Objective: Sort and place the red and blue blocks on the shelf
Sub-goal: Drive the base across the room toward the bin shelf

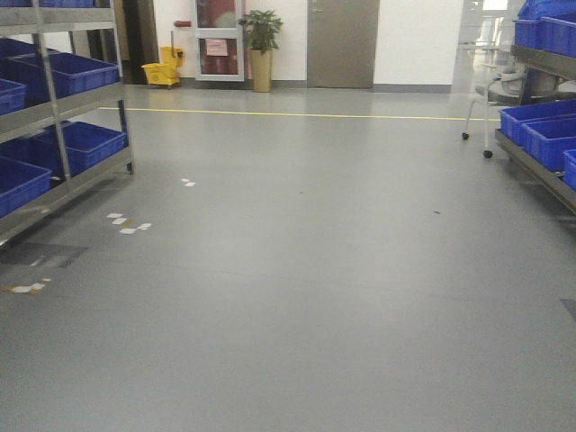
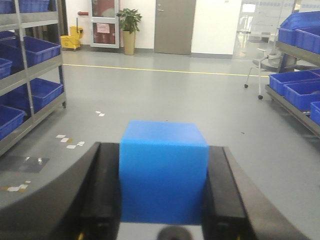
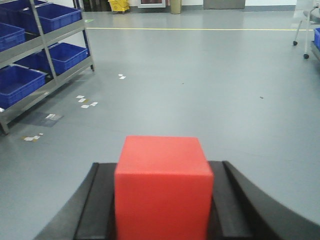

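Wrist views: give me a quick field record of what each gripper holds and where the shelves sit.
left gripper: shut on blue block
right gripper: shut on red block
shelf: grey rack at left of the front view, loaded with blue bins
second rack: at right, also holding bins
blocks on shelf: none yet

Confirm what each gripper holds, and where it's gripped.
Left gripper clamps the blue block by its two side faces; right gripper clamps the red block likewise.

Red block [image 3: 162, 187] — base off-frame.
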`<state>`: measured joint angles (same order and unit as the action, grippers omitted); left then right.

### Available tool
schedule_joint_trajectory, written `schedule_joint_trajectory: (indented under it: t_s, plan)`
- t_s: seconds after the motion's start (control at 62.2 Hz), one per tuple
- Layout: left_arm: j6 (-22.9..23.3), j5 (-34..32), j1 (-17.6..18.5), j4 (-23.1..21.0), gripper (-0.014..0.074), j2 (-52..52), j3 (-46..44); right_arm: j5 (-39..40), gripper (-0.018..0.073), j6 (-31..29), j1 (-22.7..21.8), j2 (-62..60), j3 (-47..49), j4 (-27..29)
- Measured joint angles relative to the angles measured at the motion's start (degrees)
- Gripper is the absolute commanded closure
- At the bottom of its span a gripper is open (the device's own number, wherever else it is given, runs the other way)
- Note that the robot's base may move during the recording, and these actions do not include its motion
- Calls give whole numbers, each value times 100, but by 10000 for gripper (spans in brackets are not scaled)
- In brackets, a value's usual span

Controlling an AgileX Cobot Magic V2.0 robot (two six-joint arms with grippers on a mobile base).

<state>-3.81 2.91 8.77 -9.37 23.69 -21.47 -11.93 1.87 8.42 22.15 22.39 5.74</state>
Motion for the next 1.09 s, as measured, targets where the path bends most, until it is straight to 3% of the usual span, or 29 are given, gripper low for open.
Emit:
schedule_joint_trajectory:
  t_s: [1.093]
  plan:
    - [0, 0, 0, 0, 472, 0, 0, 0, 491, 0, 0, 0, 0, 0]
